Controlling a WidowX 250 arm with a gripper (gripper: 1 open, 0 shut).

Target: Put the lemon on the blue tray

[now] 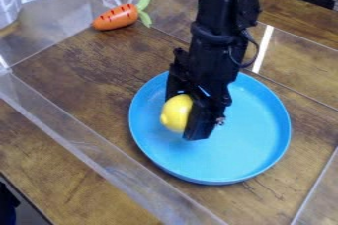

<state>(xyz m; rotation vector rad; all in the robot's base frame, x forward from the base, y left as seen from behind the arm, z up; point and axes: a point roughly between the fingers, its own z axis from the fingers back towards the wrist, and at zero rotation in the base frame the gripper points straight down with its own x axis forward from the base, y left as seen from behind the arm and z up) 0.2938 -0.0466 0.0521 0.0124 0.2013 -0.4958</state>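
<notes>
Black arm comes down from top centre, nearly vertical, w/ gripper low over the left-centre part of the blue tray. Fingers pinching the lemon, jaws part-closed on either side of it; lemon shows bright yellow on the left face of the gripper, dark finger to its right. Lemon sits above tray floor, inside the rim line; can't tell if it touches the floor or hangs just clear. Tray is round, shallow rim, lies flat on dark wood-grain surface, near-right of centre. Toy carrot, orange w/ green leaves, lies far left, well apart from tray. Clear plastic barrier runs along the left and near edge of the surface. Glare streak on surface right of arm.
</notes>
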